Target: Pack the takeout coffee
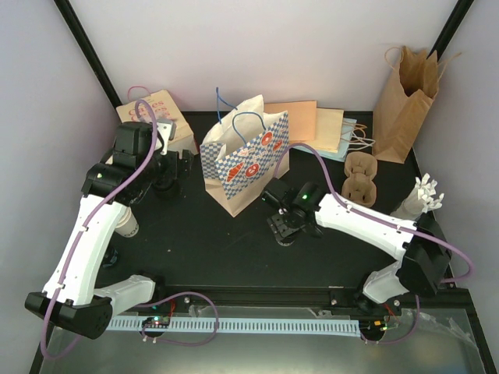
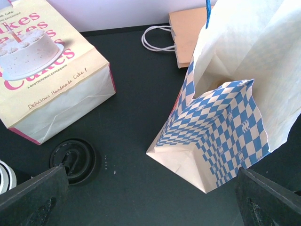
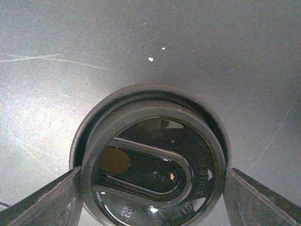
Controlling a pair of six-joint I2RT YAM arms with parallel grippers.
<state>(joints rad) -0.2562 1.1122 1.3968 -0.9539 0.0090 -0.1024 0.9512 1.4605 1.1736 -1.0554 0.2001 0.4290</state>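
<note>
Left arm (image 1: 86, 234) is reaching forward, left tool (image 2: 150, 197) gaping wide; right arm (image 1: 366, 222) is stretching inward, right tool (image 3: 150, 188) pointing down, jaws parted.

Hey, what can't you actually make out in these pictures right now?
- Checked bag interior: top view, its own walls hide it.
- Paper cup: top view, left arm covers most; left wrist view, frame edge cuts it.
- Black lid: right wrist view, bottom edge crops it; whether fingers touch unclear.
</note>
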